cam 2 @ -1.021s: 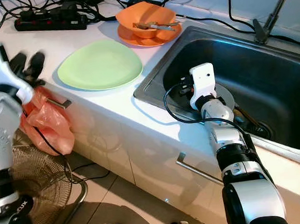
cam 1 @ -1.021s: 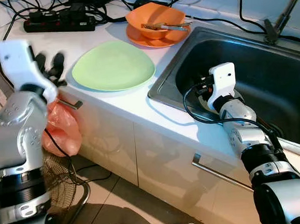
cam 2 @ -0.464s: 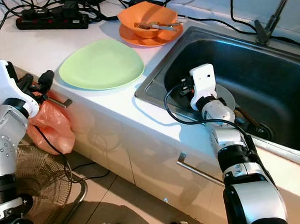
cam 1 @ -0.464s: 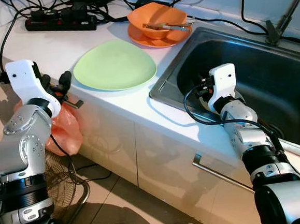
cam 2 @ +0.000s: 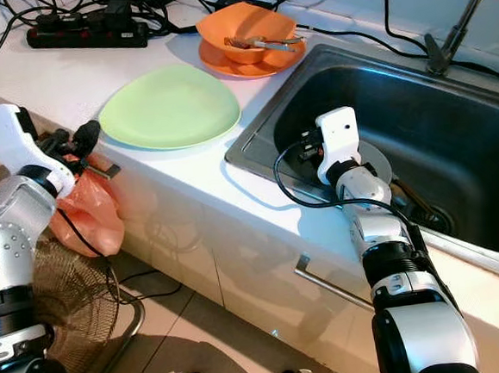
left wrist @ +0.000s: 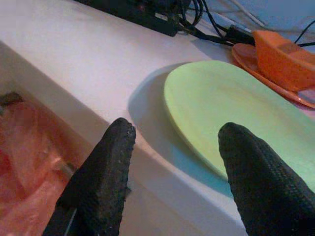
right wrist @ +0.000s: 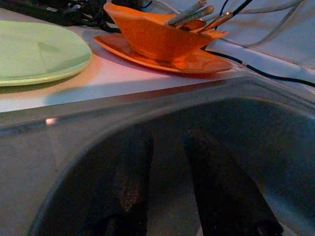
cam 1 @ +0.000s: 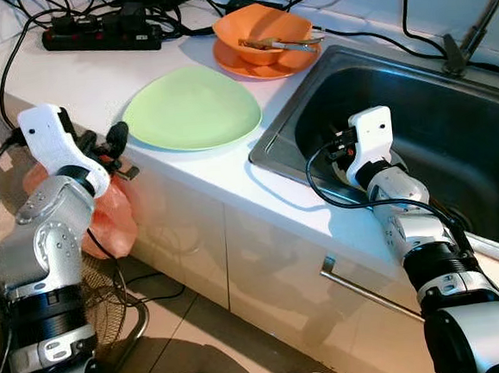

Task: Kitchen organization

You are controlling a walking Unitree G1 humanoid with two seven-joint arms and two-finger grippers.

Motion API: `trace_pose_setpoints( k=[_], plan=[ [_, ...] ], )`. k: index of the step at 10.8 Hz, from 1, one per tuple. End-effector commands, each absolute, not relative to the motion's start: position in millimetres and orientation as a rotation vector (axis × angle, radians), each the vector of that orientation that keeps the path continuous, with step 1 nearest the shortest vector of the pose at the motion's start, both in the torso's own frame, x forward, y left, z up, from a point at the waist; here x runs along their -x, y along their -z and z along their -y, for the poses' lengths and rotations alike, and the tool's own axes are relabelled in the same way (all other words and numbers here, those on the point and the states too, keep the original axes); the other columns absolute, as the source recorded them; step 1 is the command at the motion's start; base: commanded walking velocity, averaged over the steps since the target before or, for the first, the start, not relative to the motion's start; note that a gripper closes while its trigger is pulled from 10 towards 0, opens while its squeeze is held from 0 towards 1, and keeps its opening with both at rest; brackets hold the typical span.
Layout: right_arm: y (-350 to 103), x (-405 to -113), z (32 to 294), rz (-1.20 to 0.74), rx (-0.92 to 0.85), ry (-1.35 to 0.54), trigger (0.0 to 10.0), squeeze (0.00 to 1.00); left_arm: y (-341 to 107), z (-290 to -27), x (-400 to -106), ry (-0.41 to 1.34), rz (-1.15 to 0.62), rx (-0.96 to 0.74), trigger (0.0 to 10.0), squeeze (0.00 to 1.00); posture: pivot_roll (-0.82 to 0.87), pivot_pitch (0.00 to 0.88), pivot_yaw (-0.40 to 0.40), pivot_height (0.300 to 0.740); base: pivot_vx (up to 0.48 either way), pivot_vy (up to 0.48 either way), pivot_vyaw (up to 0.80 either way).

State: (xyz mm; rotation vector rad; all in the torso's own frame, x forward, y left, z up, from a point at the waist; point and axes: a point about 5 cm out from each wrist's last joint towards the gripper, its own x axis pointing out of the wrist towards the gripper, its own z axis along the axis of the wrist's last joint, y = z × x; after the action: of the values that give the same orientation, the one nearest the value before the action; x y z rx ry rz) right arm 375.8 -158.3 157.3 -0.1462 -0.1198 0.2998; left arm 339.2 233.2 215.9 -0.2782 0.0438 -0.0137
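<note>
left gripper (left wrist: 172, 162) at the counter edge, right gripper (right wrist: 167, 187) down in the sink (cam 1: 418, 130).
the left fingers stand apart just short of the pale green plate (cam 1: 193, 107), a smooth, rounded, slightly triangular dish lying flat on the white counter (cam 1: 77, 79), no clear long axis. the right fingers are slightly apart inside the steel basin. beyond the plate, an orange bowl (cam 1: 259, 34) holding utensils sits on an orange plate (cam 2: 253, 61).

Black power strip (cam 1: 99, 36) with tangled cables at far left of white counter (cam 1: 69, 84). Orange plastic bag (cam 1: 105, 217) hanging off drawer handle (cam 2: 101, 170) at left. Wire fan guard (cam 2: 65, 309) on tiled floor (cam 1: 201, 346) below. Faucet (cam 1: 470, 26) at far right.
</note>
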Motion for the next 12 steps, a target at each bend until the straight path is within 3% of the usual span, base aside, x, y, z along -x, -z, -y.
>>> trace_pose_setpoints(
  k=[1, 12],
  plan=[
    [-140, -371, 161, 0.047, 0.145, -0.298, 10.0, 0.0, -219, -230, -342, 0.023, -0.05, 0.294, 10.0, 0.0, 0.09, 0.131, -0.05, 0.74, 0.0, 0.0, 0.0],
    [-140, -371, 165, 0.042, 0.145, -0.288, 10.0, 0.0, -218, -211, -354, 0.081, -0.128, 0.376, 10.0, 0.0, 0.08, 0.131, -0.042, 0.74, 0.0, 0.0, 0.0]
  ],
)
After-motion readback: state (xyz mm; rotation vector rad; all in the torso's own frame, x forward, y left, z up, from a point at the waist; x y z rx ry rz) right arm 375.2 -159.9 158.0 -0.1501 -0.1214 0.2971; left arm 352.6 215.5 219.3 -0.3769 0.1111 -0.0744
